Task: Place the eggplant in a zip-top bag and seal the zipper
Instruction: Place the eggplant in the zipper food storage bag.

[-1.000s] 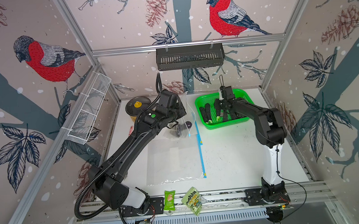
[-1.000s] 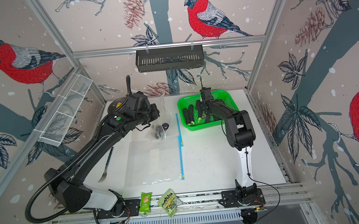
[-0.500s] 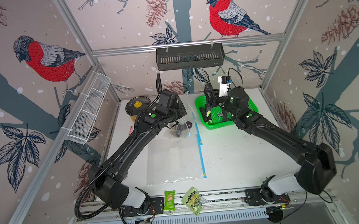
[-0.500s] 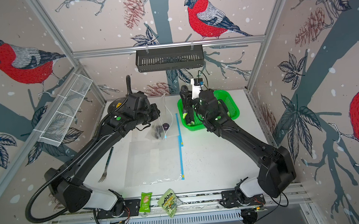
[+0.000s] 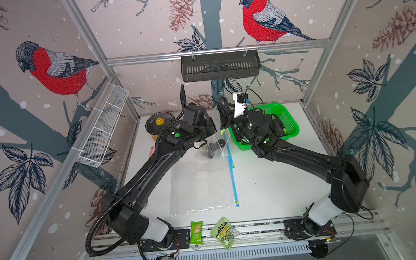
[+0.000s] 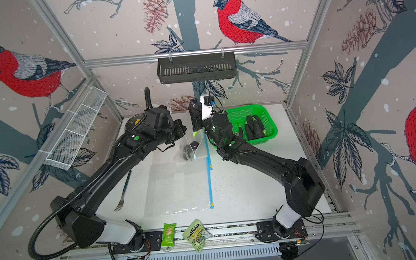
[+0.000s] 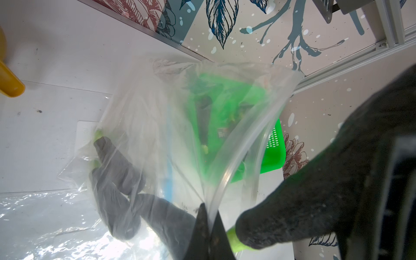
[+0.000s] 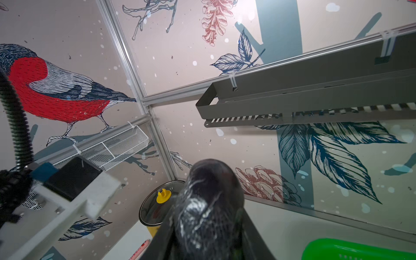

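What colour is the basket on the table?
The basket is bright green; clearest in a top view.

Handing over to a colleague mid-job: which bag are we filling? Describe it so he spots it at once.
Find the green basket at the back. Just beside it, the left gripper pinches the rim of a small clear bag and holds it up. Unlike the big flat bag with the blue zipper lying nearer the front, it is lifted, crumpled and has dark eggplants inside.

Pale-green snack packet (image 5: pixel 223 232) on front rail (image 5: pixel 260 229), lettering "FunMALAYA" (smaller print blurred), neighbouring green packet (image 5: pixel 196 232) illegible
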Controlling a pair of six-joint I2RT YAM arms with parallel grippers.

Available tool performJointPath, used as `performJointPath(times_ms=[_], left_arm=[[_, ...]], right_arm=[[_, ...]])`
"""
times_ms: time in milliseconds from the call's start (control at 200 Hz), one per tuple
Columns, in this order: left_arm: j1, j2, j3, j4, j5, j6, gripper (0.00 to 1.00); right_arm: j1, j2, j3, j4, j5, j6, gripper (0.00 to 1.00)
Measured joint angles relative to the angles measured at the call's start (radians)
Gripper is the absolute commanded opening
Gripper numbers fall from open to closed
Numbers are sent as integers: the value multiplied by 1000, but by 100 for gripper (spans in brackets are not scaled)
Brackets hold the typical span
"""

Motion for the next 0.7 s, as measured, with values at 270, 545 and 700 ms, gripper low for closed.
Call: performJointPath(times_ms=[270, 545, 700], left_arm=[[0, -1, -2, 3, 0, -4, 0], [0, -15, 6, 7, 2, -5, 0], [0, -16, 8, 8, 1, -5, 0]], right_arm=[[22, 40, -13, 62, 19, -13, 35], [21, 46, -26, 62, 6, -13, 47], [21, 37, -28, 42, -3, -11, 57]])
